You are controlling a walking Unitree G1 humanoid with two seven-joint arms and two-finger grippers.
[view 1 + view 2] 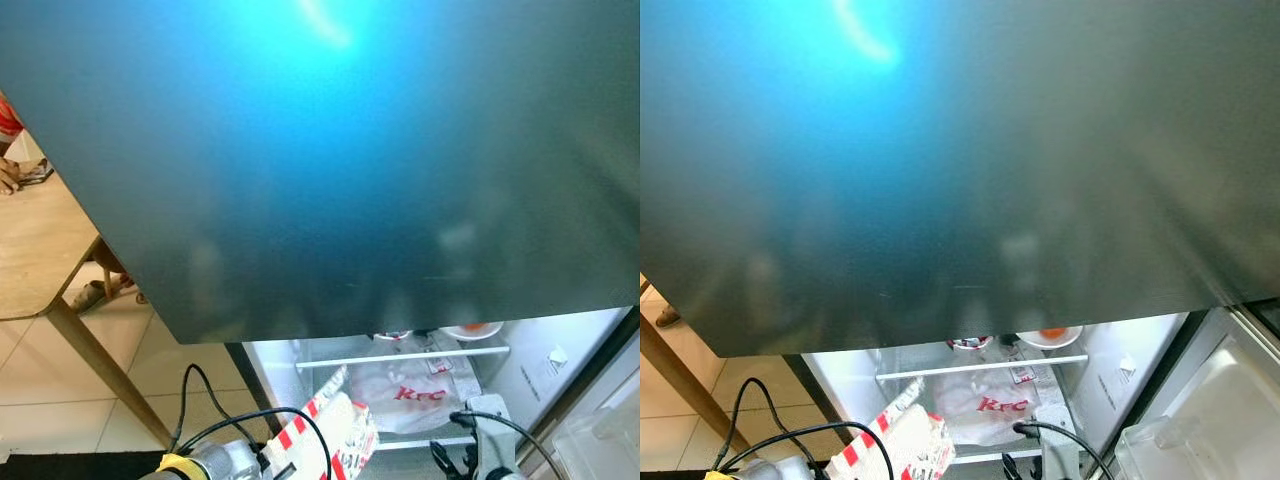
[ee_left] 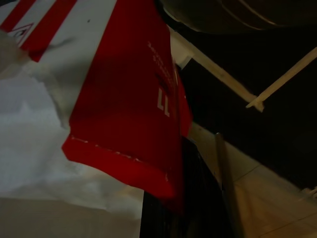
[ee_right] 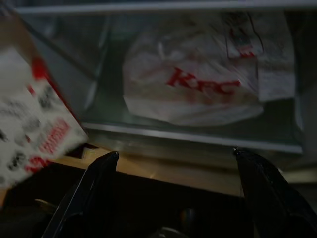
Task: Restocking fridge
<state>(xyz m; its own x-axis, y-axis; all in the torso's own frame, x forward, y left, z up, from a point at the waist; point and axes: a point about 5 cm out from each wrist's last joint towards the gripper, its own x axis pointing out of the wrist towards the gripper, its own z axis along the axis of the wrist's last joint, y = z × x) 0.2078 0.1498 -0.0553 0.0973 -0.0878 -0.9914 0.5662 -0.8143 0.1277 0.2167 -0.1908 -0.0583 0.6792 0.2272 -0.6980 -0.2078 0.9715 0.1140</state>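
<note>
A red-and-white striped paper bag (image 1: 335,428) is held by the left hand (image 2: 163,208) just before the open fridge (image 1: 520,365). A white KFC bag (image 3: 198,84) is seen on the glass shelf (image 3: 193,136), the right hand (image 3: 178,198) spread wide before it. Most of the head view is blocked by the dark fridge door (image 1: 330,160).

White KFC plastic bag (image 3: 198,84): on glass fridge shelf (image 3: 198,135), ahead of right claw (image 3: 176,156).
Red-and-white carton (image 1: 335,425): left of right claw.
</note>
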